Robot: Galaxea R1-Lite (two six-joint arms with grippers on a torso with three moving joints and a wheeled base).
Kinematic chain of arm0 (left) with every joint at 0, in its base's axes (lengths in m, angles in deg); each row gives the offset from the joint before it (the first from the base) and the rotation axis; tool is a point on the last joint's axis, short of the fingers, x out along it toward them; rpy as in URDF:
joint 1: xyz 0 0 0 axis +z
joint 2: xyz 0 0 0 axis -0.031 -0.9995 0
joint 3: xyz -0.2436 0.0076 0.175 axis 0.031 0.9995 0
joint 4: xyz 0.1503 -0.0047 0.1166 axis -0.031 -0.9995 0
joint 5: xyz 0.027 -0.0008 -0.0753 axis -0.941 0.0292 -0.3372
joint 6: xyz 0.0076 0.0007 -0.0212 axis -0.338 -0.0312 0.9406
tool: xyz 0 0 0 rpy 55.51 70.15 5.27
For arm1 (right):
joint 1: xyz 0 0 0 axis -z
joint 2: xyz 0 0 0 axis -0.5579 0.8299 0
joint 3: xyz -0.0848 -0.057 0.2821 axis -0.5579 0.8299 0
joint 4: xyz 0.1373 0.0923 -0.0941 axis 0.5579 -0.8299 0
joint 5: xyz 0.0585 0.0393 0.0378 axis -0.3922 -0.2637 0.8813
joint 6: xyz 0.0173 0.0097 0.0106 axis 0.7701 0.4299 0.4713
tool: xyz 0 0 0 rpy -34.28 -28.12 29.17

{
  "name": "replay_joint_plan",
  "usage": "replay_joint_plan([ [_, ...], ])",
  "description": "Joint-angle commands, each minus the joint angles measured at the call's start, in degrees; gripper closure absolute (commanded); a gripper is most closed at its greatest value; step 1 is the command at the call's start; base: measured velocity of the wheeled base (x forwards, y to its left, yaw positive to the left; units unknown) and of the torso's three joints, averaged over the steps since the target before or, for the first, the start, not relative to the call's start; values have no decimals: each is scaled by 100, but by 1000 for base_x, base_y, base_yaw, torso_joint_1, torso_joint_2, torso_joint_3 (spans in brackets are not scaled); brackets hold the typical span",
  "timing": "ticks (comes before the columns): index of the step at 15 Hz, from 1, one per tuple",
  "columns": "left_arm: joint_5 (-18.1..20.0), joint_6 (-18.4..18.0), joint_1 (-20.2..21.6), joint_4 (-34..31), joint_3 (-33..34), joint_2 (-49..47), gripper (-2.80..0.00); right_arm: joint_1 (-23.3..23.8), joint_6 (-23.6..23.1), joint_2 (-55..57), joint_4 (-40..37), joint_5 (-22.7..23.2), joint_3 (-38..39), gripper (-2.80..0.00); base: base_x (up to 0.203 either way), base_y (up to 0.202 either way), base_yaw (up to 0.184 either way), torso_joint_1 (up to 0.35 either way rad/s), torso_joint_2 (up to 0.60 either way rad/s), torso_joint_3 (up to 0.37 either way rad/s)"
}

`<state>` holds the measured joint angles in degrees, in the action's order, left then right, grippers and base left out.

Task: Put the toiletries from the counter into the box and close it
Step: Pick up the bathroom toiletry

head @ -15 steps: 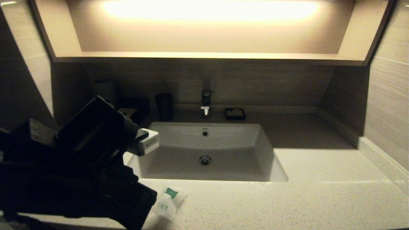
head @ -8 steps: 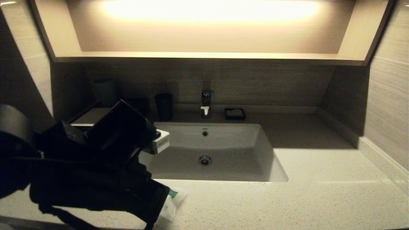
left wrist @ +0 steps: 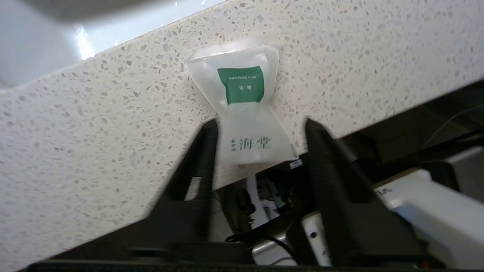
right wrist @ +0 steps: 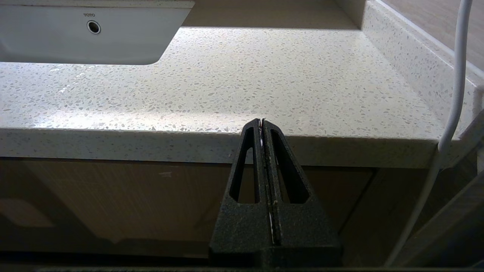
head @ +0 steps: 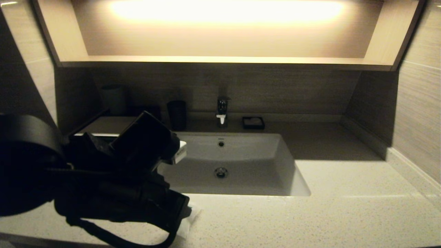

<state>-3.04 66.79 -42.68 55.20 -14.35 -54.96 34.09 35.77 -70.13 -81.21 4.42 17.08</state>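
- While its jaws stand apart, the left gripper (left wrist: 261,126) hovers over the pouch (left wrist: 247,109), one finger (left wrist: 206,151) on either side of its lower half, gripping nothing.
- That pouch lies flat on the counter (left wrist: 94,124), near its front edge, green label facing up.
- From the head view, the left arm (head: 113,182) reaches low across the counter's front left, hiding most of the pouch.
- Behind it sits the box (head: 103,125), left of the sink (head: 241,162).
- Parked higher than the counter top, the right gripper (right wrist: 262,124) has its fingers pressed together.
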Motion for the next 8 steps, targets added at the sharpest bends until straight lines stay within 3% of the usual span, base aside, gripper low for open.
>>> replay_joint_plan([
  [1, -2, 54, -1, -19, -6, -120, -280, -1, -5, 5, 0, 2, 9, 0, 0, 0, 0, 0, 0, 0],
  [8, -2, 46, -1, 26, 60, -306, -280, -1, -5, 5, 0, 2, 9, 0, 0, 0, 0, 0, 0, 0],
])
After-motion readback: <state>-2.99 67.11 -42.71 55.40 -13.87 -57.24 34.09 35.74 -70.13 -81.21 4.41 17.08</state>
